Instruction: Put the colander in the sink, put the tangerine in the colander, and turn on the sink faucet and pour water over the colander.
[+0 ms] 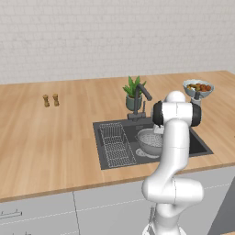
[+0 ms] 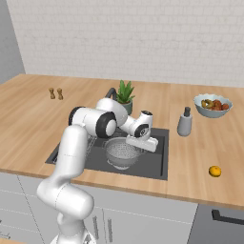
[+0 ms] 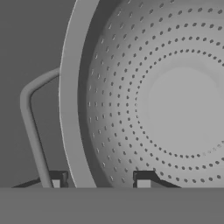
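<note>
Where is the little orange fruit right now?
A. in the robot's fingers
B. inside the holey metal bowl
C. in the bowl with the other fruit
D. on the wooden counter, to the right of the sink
D: the tangerine sits alone on the wooden counter, while the colander in the sink holds nothing.

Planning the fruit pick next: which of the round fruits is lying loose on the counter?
The tangerine, the lone orange fruit on the bare wood right of the sink. The other fruits sit inside the fruit bowl further back.
</note>
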